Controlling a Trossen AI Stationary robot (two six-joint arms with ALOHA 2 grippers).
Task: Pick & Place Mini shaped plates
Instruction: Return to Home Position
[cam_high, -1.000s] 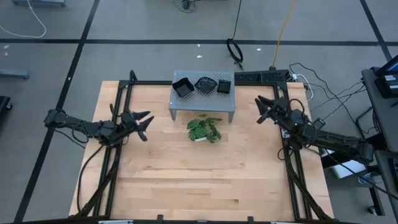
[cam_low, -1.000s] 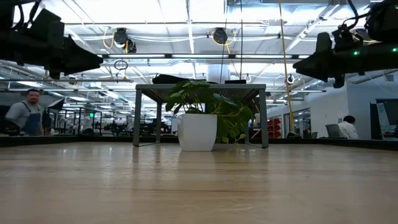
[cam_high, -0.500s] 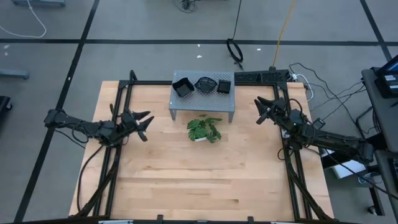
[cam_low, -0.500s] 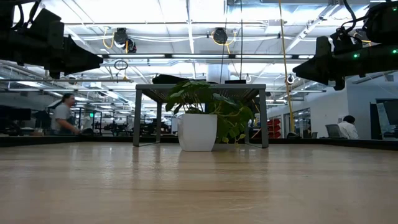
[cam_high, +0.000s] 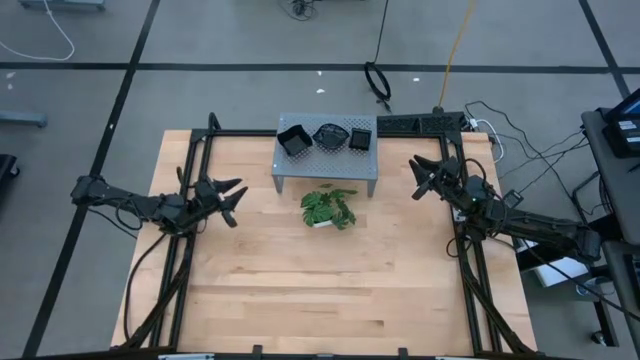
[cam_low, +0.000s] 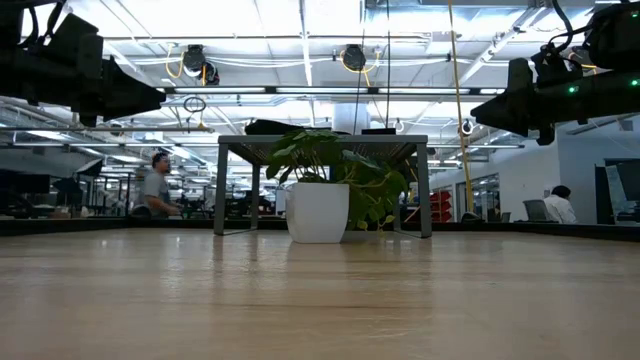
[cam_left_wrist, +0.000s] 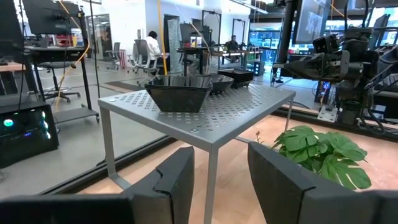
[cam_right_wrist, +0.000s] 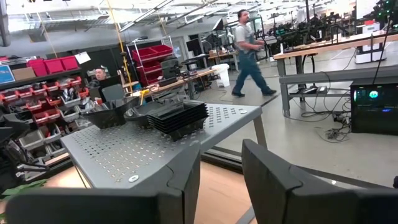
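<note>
Both claws are released and empty: the left claw (cam_high: 235, 202) hangs at the left of the tabletop (cam_high: 330, 290), the right claw (cam_high: 417, 177) at its right. Between them the mini shaped plates (cam_high: 325, 137) sit piled on the grey stand (cam_high: 300, 165); homing should swing wide of it.

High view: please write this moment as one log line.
plates: on stand | left gripper: open, empty, table left | right gripper: open, empty, table right

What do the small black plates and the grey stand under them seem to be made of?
Plates: glossy black, likely plastic or glazed ceramic, since their rims catch light. Stand: matte grey metal sheet, probably painted, judging by its punched holes and thin folded edges.
</note>
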